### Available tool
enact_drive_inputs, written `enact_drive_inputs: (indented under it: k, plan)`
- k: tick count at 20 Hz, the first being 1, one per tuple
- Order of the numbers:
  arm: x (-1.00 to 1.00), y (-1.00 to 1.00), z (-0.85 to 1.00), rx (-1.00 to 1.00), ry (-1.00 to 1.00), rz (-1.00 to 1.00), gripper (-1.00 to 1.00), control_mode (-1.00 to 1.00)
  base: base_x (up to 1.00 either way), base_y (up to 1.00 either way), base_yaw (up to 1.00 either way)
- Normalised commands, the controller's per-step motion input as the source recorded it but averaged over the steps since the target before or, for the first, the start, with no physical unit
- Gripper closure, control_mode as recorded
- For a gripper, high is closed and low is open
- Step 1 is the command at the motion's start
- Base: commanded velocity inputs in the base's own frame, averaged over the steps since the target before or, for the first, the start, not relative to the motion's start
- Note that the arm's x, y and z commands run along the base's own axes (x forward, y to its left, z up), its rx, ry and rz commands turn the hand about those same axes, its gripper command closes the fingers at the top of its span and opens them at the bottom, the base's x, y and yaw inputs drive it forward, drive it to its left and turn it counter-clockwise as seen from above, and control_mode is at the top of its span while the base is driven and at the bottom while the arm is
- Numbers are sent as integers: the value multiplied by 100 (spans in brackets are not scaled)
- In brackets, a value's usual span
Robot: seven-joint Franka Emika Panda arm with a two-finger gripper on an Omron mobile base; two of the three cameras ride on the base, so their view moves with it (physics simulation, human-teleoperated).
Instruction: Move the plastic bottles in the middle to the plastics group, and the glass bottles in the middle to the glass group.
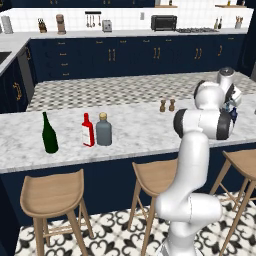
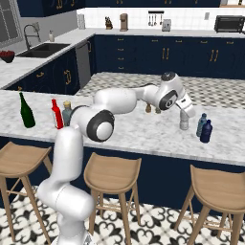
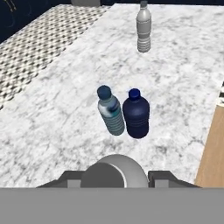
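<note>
Clear-whitish plastic is what the gripper is pinching: its jaws are pressing together on the slim clear bottle, which is hanging upright just left of the grey-blue bottle. I cannot tell whether its base is touching the counter. The step in hand looks like the last one, bringing this bottle into the plastics group. The navy bottle is already standing touching or just beside the grey-blue bottle, and well to the left of it the squat grey bottle is sitting against the red flat bottle, near the green wine bottle. The next move is calling for a gentle set-down without knocking the pair. Two small shakers are standing behind and to the left, out of the way. A pale ribbed bottle is standing well beyond the pair.
</note>
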Motion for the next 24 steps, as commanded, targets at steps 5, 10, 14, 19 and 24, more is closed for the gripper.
enact_drive_inputs:
  k: [5,10,14,19,24]
  plan:
    - [0,-8,-36,0,-6,-1,100,-100,0,0,0]
    - [8,1,-45,0,-6,0,100,-100,0,0,0]
    - [3,1,-44,0,-7,0,100,-100,0,0,0]
    - [0,0,-42,0,-3,0,100,-100,0,0,0]
    - [0,0,-3,-3,0,0,100,-100,0,0,0]
